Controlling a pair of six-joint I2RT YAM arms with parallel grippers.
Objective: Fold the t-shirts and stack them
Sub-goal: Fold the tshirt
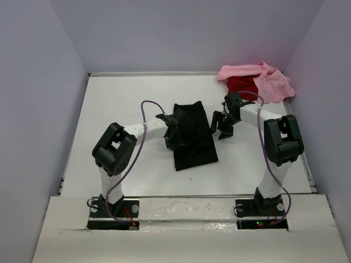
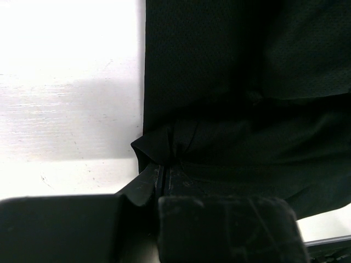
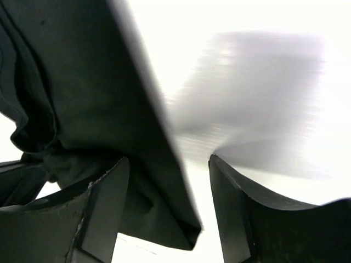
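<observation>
The black t-shirt (image 1: pixel 192 136) lies partly folded in a long strip in the middle of the table. My left gripper (image 1: pixel 174 131) is shut on a pinched fold at its left edge, seen close in the left wrist view (image 2: pixel 159 156). My right gripper (image 1: pixel 222 125) is open just off the shirt's right edge. In the right wrist view the black cloth (image 3: pixel 82 109) hangs between and past its spread fingers (image 3: pixel 107 213), not gripped. The pink t-shirt (image 1: pixel 269 81) and the red t-shirt (image 1: pixel 240 83) lie bunched together at the back right corner.
White table (image 1: pixel 120 104) with grey walls on three sides. A raised white ledge (image 1: pixel 186 208) runs along the near edge by the arm bases. Purple cables loop over both arms.
</observation>
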